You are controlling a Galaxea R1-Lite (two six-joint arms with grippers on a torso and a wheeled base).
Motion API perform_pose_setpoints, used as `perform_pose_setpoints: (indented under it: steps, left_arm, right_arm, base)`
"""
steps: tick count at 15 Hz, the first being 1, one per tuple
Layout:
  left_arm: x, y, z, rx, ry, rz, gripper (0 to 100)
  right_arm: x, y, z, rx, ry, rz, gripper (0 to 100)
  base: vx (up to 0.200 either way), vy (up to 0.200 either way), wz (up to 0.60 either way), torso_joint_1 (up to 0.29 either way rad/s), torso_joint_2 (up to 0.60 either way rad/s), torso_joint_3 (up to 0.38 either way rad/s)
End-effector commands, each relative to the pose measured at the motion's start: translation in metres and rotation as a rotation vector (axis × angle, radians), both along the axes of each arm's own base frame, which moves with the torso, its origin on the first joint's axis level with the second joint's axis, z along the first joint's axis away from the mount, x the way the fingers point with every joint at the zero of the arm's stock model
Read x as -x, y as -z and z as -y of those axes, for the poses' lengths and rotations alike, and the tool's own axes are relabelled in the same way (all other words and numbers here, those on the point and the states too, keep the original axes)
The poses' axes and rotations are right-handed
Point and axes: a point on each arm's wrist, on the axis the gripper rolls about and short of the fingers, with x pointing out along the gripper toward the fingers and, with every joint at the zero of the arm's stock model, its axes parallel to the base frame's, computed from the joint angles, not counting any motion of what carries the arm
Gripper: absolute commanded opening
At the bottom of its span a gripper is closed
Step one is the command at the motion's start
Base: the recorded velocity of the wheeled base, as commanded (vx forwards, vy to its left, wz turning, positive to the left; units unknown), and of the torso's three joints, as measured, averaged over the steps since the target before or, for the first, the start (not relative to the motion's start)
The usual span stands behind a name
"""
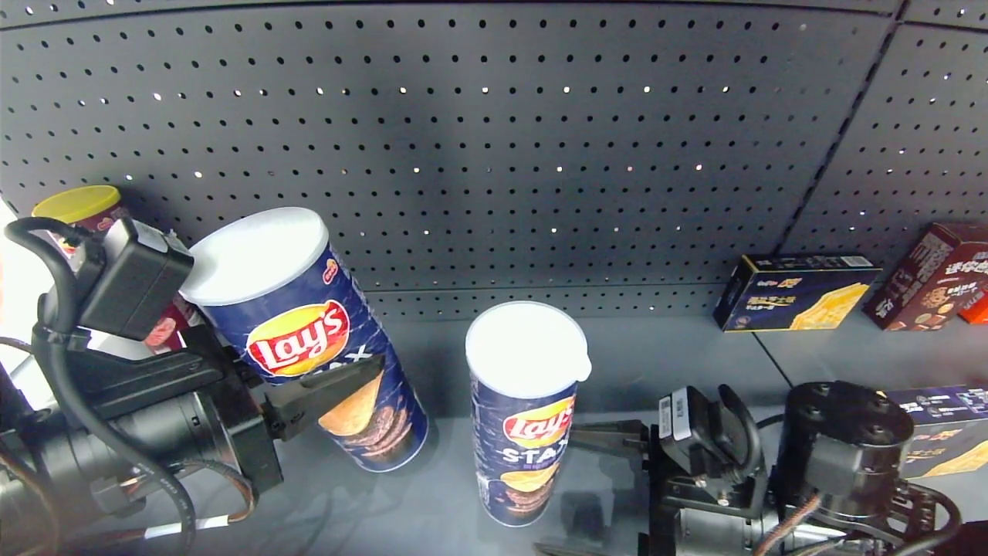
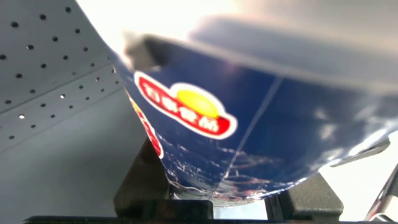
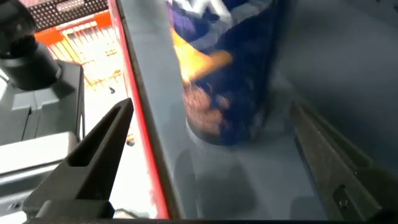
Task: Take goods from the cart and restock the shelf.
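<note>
A dark blue chip can point(image 1: 309, 340) with a white lid leans tilted over the grey shelf point(image 1: 679, 355), its base at the shelf surface. My left gripper point(image 1: 347, 355) is shut on this can around its middle; in the left wrist view the can point(image 2: 249, 112) is very close above the gripper point(image 2: 227, 186). A second, matching can point(image 1: 525, 417) stands upright at the shelf's front middle. My right gripper point(image 1: 559, 490) is open, its fingers reaching toward that can's lower part from the right. In the right wrist view the upright can point(image 3: 230, 81) stands at the tips of the spread gripper point(image 3: 211, 109).
A yellow-lidded can point(image 1: 77, 205) stands at the back left. A dark blue box point(image 1: 795, 292) and a brown box point(image 1: 934, 286) lie at the back right, another blue box point(image 1: 942, 432) nearer. A pegboard wall point(image 1: 494, 154) backs the shelf. The shelf's red front strip point(image 3: 140, 112) runs beside my right gripper.
</note>
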Motion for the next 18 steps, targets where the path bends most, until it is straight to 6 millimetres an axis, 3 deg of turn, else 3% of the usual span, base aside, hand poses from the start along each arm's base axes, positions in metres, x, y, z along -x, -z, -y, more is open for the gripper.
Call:
perform_pose_setpoints:
  steps: [1, 18]
  left_arm:
    - [0.000, 0.000, 0.000, 0.000, 0.000, 0.001, 0]
    - [-0.001, 0.000, -0.003, 0.001, -0.018, -0.002, 0]
  right_arm:
    - [0.007, -0.005, 0.011, -0.010, 0.011, 0.010, 100]
    - [0.019, -0.004, -0.004, -0.005, -0.076, 0.014, 100]
  base:
    - [0.000, 0.000, 0.00, 0.000, 0.00, 0.000]
    - [0.000, 0.000, 0.00, 0.000, 0.00, 0.000]
